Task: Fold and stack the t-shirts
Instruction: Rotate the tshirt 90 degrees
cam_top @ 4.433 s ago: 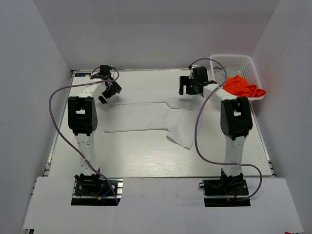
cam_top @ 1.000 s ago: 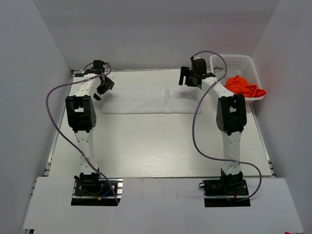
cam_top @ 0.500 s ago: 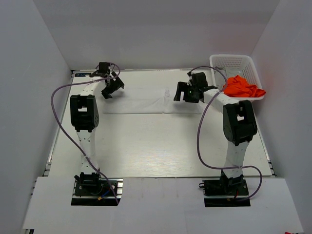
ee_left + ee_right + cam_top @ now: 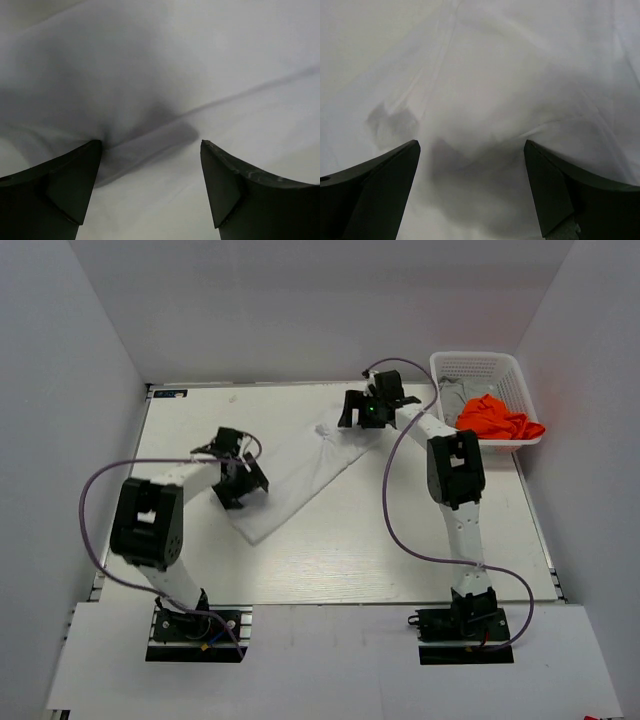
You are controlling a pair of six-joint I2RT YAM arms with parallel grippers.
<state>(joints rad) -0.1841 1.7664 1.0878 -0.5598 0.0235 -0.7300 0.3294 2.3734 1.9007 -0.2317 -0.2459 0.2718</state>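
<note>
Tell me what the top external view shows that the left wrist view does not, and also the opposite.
Only the top external view shows the white plastic lattice basket at the far right, holding the bright orange t-shirt and a grey t-shirt, and the right gripper at the far end of the large white folded t-shirt. Only the left wrist view shows, close up, the soft creases in the cloth between the two dark fingers. Both show the white t-shirt and the open left gripper over it.
</note>
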